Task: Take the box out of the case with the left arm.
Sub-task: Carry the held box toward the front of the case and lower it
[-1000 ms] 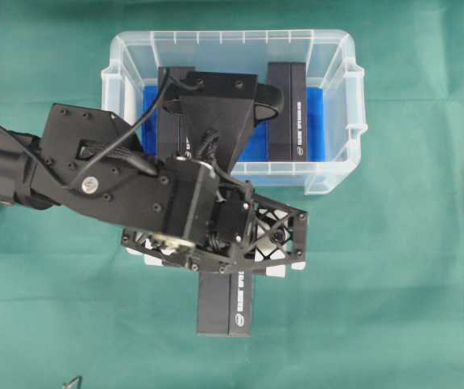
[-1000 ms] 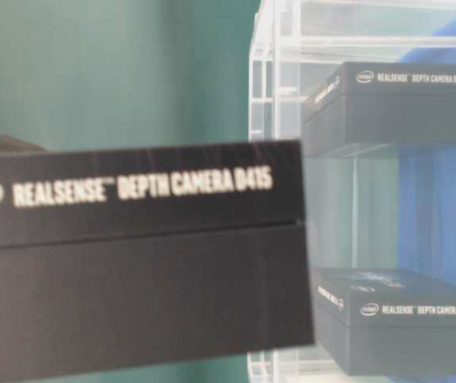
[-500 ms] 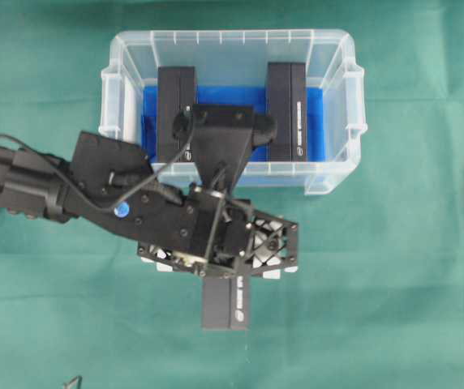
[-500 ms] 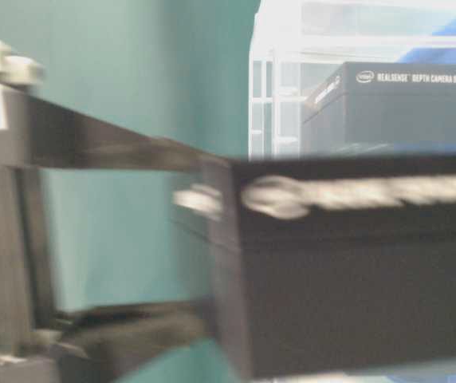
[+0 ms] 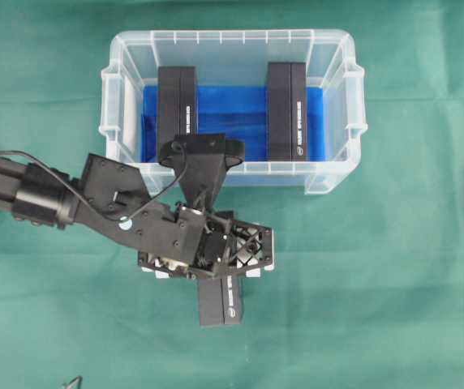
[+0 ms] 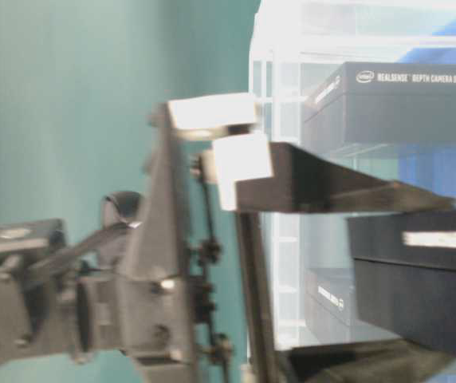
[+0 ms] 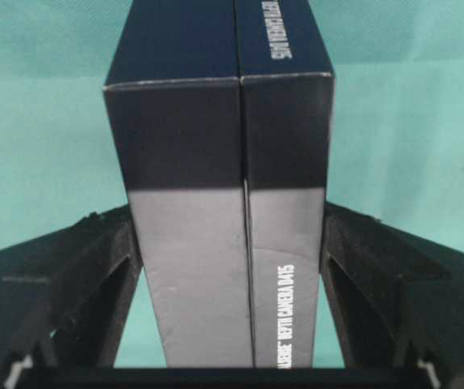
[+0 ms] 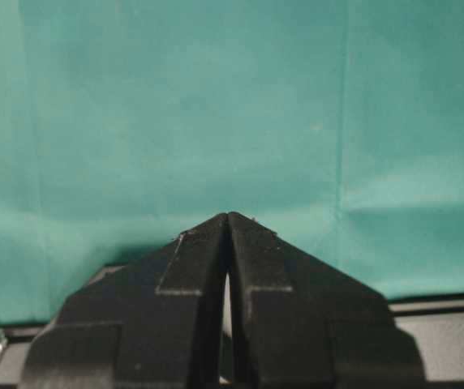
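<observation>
Box under transfer: a black rectangular cardboard box [image 5: 219, 301] with white lettering, held outside the clear, translucent plastic case [image 5: 336, 158] and just in front of its near wall, over the green cloth-covered table [image 5: 394, 284]. Left gripper [image 5: 212, 261], on the black jointed left arm [image 5: 45, 194], pinches the box across its two long sides; the left wrist view shows a lattice finger [image 7: 86, 275] pressed against each flank, with the box projecting forward between them. Whether the box touches the cloth cannot be told, since the table-level view is blurred. Two more black boxes stand in the case on its bright blue lining [image 5: 228, 113], one at the left [image 5: 176, 109] and one at the right [image 5: 286, 109], well apart. Right gripper [image 8: 228, 235] hangs idle over bare cloth, its fingers pressed together. Judged risks: the grip covers only one end of the box, so the free end may sag or swing; release from any height may let the box topple or skid; the wrist camera housing [image 5: 201, 154] overhangs the case rim and may catch it
</observation>
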`<state>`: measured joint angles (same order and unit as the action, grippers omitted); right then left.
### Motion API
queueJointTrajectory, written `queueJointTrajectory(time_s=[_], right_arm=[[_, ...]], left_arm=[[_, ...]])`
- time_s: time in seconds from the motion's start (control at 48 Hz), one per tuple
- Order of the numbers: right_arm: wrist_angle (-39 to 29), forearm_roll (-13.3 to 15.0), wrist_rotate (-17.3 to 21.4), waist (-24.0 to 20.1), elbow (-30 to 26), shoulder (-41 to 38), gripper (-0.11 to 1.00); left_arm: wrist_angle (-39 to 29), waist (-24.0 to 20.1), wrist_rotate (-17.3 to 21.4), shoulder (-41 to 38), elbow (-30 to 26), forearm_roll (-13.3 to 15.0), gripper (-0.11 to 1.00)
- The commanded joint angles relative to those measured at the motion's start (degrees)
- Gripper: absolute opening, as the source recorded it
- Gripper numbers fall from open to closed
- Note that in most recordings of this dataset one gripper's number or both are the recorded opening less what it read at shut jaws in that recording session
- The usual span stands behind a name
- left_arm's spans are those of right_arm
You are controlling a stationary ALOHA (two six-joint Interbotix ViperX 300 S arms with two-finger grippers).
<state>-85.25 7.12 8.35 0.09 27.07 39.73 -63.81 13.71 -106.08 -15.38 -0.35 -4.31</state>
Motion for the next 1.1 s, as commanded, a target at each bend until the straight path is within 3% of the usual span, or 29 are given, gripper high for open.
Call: queueJointTrajectory(time_s=[0.0, 0.625, 0.854, 1.083], right_arm=[[0.09, 0.09, 0.26, 0.00, -0.88, 0.09, 0.01], [0.09, 0.09, 0.35, 0.00, -0.88, 0.09, 0.01], [0.09, 0.09, 0.35, 0.00, -0.88, 0.00, 0.01], [0.09, 0.09, 0.44, 0.00, -0.88, 0.09, 0.01]], left_arm=[[1.76, 0.26, -0.18, 0.79, -0.18, -0.18, 0.62], [5.19, 0.53, 0.62, -0.53, 1.23, 0.79, 0.62], [5.45, 0.53, 6.24, -0.62, 0.70, 2.02, 0.62], [5.45, 0.09, 5.62, -0.70, 0.62, 2.55, 0.63]])
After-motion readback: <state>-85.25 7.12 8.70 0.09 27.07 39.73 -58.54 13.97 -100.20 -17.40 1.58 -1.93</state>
